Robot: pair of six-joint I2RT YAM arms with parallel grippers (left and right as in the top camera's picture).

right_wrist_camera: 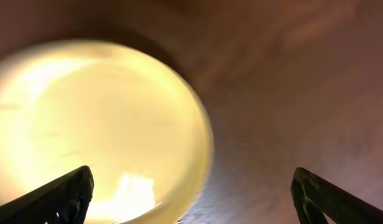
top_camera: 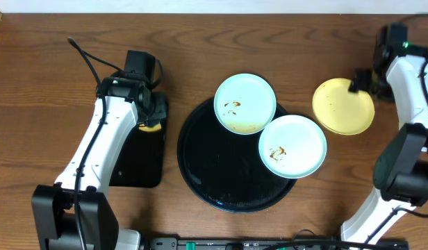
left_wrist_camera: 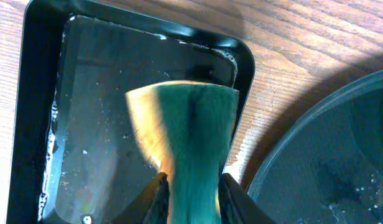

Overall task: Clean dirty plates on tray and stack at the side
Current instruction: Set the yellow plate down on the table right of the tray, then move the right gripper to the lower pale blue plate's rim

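Two pale blue plates lie partly on the round black tray (top_camera: 214,167), one at its back edge (top_camera: 244,103) and one at its right edge (top_camera: 292,146); both carry brown smears. A pale yellow plate (top_camera: 343,105) rests on the wood to the right of the tray and looks clean (right_wrist_camera: 98,124). My right gripper (top_camera: 358,82) hovers over that plate's rim, its fingers spread wide (right_wrist_camera: 201,205) and nothing between them. My left gripper (left_wrist_camera: 191,183) is letting go of a green and yellow sponge (left_wrist_camera: 188,130) above a small rectangular black tray (left_wrist_camera: 30,124).
The rectangular tray (top_camera: 141,167) lies left of the round tray, whose rim shows at the right of the left wrist view (left_wrist_camera: 316,174). Both arm bases stand along the table's front edge. Bare wood runs along the back.
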